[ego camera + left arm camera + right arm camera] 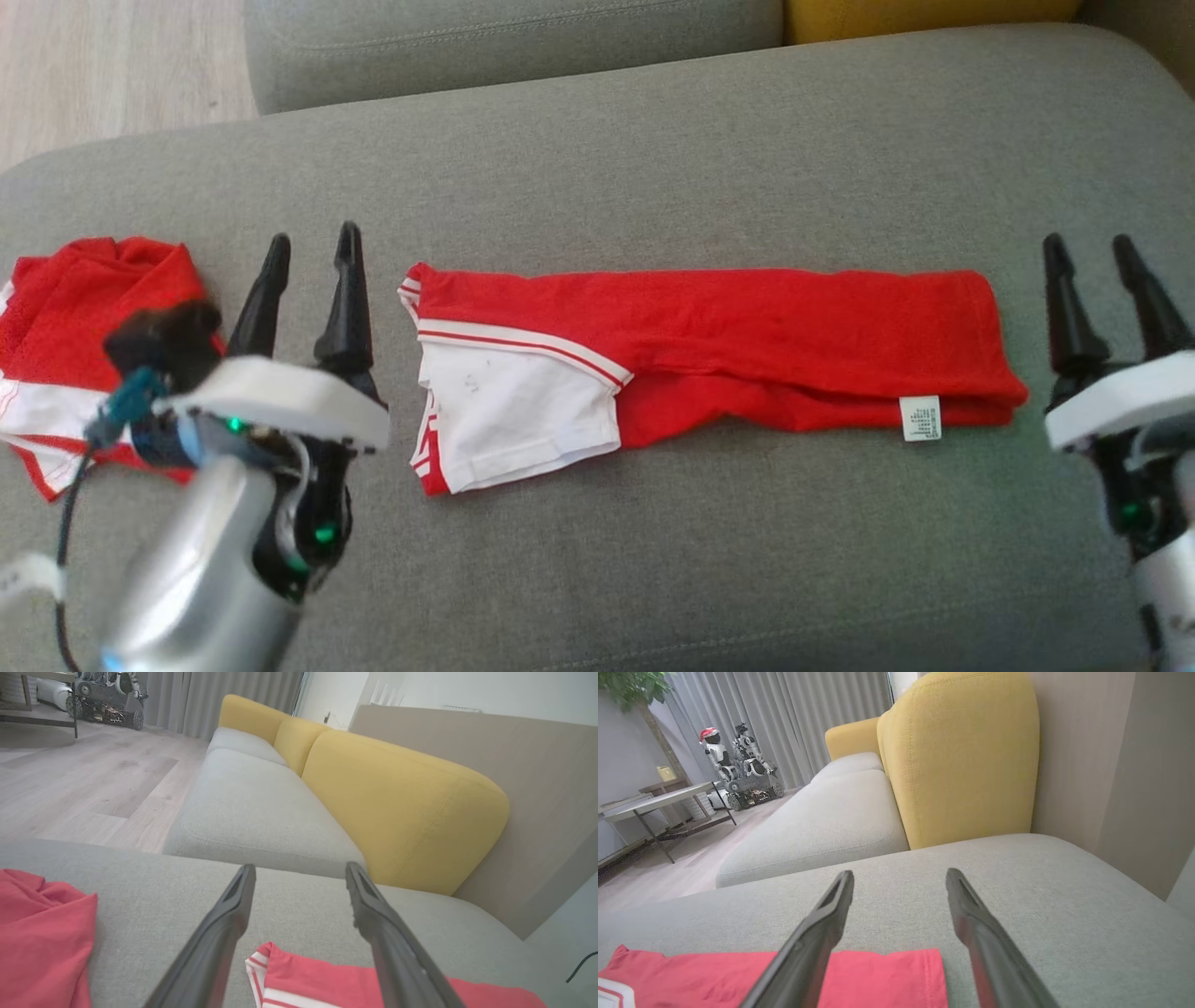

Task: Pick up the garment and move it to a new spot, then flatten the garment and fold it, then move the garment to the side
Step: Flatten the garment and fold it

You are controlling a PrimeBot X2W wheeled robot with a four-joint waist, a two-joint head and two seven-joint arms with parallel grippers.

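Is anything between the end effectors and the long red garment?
Nothing visible. Only bare cushion lies between the left end effector and the folded garment, and between the right end effector and its other end.

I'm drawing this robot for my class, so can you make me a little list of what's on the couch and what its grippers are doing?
surface: grey sofa cushion
main item: red garment with a white part, folded into a long strip, lying flat
label: small white tag near the strip's right end
other item: red and white bundle, crumpled at the far left
left gripper: open, empty, between the two items
right gripper: open, empty, just past the strip's right end
behind: yellow back cushion
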